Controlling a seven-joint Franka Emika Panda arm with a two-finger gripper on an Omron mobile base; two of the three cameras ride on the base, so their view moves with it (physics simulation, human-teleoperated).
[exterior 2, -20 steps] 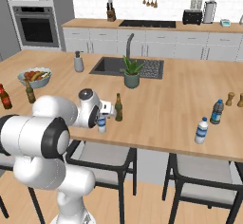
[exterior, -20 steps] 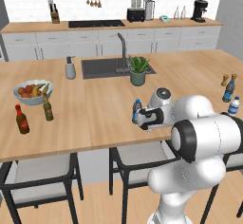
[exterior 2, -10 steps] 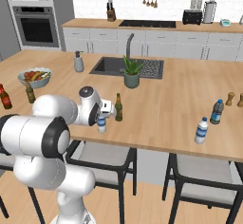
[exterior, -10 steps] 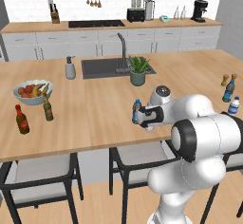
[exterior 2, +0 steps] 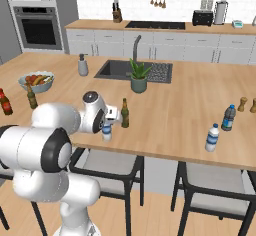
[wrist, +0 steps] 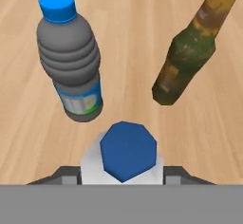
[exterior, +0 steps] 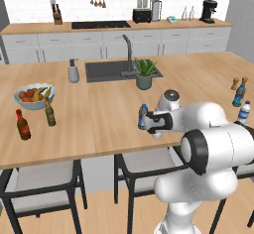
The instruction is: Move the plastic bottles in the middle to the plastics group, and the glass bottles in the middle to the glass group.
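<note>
Seen from the hand, a clear-whitish plastic bottle point(wrist: 124, 159) with a blue cap stands between the fingers of my gripper point(wrist: 121, 174), which press its sides. Beyond it are a darker blue-tinted plastic bottle point(wrist: 71, 57) and the slim olive-brown glass bottle point(wrist: 190, 57). From the base, the gripper point(exterior 2: 107, 124) is low over the island's near edge, on the whitish bottle point(exterior 2: 106, 132), with the olive bottle point(exterior 2: 124, 114) just to its right. The plastics group point(exterior 2: 220, 127) stands far right. The glass group, a red bottle point(exterior: 22, 125) and an olive bottle point(exterior: 49, 113), stands far left.
A fruit bowl point(exterior: 33, 96) sits behind the glass group. A grey soap dispenser point(exterior: 73, 72), the sink point(exterior: 111, 71) and a potted plant point(exterior: 144, 74) lie across the island's far side. Small shakers point(exterior 2: 243, 104) stand by the plastics group. Stools stand under the near edge.
The jaws have closed from wide open onto the whitish bottle's sides. The arm has shifted slightly; the other bottles have stayed where they were.
</note>
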